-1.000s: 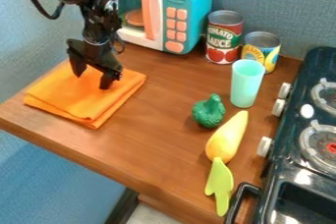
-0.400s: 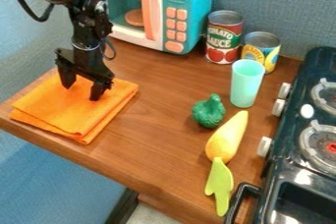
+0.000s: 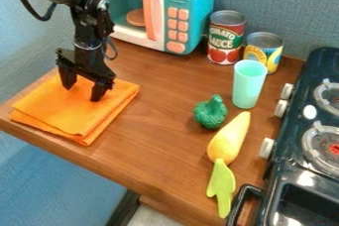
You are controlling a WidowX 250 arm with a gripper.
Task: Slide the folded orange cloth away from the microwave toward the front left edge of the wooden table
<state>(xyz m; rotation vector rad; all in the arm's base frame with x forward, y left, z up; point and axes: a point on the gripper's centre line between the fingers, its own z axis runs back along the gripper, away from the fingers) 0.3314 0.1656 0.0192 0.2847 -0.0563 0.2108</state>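
at the left, i'm resting my open gripper (image 3: 82, 92) on the folded orange cloth (image 3: 53, 106), my fingers standing apart, presumably spreading contact across its top.

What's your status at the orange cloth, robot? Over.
Gripper open, low at the folded orange cloth. Cloth near the counter's edge. Toy microwave behind, apart from the cloth; green broccoli off to one side.

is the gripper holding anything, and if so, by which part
Nothing is held: the gripper has its fingers apart, tips down on the folded orange cloth.
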